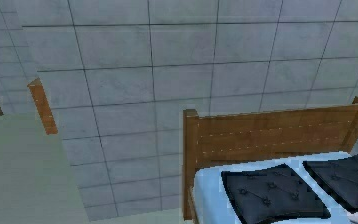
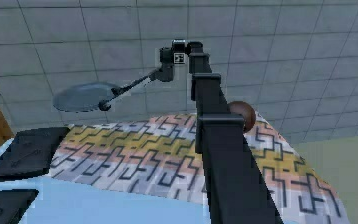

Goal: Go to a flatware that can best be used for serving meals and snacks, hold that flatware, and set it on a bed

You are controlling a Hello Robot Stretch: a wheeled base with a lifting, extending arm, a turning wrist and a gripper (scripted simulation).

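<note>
step: set down | gripper (image 2: 108, 102) holds plate (image 2: 79, 97) clear above bed (image 2: 152, 150) | lower level onto mid-bed, clear of pillow (image 2: 27, 155)

One bed (image 1: 209, 195) is counted at five o'clock in the forward view, with one wooden headboard (image 1: 277, 130). Two dark pillows (image 1: 272, 192) (image 1: 347, 178) are counted on it. One wooden strip (image 1: 42, 105) is seen on the tiled wall at nine o'clock. In the arm side view, one patterned blanket (image 2: 137, 155) is counted at six o'clock and one grey plate (image 2: 82, 97) at ten o'clock. One brown round thing (image 2: 244, 114) is seen toward three o'clock. One dark arm (image 2: 222, 140) and one white square (image 2: 170, 68) (image 2: 194, 48) are counted at twelve o'clock.
</note>
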